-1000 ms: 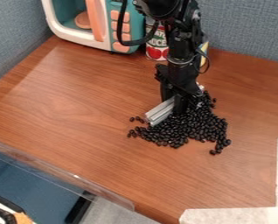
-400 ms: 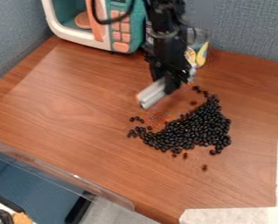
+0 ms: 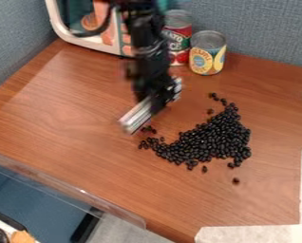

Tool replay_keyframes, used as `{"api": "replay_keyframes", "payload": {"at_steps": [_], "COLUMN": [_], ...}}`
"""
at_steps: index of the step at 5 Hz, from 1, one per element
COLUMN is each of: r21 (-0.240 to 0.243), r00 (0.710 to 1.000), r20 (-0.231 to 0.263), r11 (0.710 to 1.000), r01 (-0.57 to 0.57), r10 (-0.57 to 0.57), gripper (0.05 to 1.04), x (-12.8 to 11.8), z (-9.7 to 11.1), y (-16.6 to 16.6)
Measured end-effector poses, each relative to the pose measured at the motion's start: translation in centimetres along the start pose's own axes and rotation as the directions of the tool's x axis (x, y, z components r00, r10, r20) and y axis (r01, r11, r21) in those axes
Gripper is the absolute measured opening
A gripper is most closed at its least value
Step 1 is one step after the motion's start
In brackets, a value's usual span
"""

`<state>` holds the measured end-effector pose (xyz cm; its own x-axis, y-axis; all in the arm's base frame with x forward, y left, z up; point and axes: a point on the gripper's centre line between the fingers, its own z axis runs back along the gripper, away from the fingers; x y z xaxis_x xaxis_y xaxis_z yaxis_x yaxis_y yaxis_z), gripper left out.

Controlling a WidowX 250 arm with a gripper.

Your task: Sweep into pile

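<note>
One stray bean point(image 3: 236, 181) has rolled; black beans point(image 3: 218, 137) form a ragged wedge.

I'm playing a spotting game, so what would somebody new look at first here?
Probably the big messy heap of black beans, right of the middle of the brown table. Next, the black robot gripper holding a silver bar just up and left of the beans.

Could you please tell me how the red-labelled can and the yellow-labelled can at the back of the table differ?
The red-labelled can stands taller, while the yellow-labelled can is squatter. The red-labelled can is nearer the toy microwave; the yellow-labelled can is farther from it. Both stand upright and have bare metal tops.
</note>
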<state>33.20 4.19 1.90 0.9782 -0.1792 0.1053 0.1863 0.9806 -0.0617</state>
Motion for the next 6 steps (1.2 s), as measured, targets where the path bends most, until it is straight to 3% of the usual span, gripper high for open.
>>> {"api": "replay_keyframes", "payload": {"at_steps": [2, 3, 5, 6], "r21": [-0.018, -0.017, -0.096, -0.131], "r00": [0.988, 0.986, 0.976, 0.983], "r20": [-0.014, 0.008, 0.078, 0.078], "r11": [0.988, 0.986, 0.976, 0.979], "r01": [-0.153, -0.166, -0.197, -0.156], "r10": [0.152, 0.166, 0.205, 0.167], "gripper": [0.381, 0.381, 0.381, 0.381], "x": [-4.0, -3.9, -3.0, -1.7], "z": [-1.8, -2.0, -2.4, -2.5], "y": [2.6, 1.8, -0.9, -3.5]}}
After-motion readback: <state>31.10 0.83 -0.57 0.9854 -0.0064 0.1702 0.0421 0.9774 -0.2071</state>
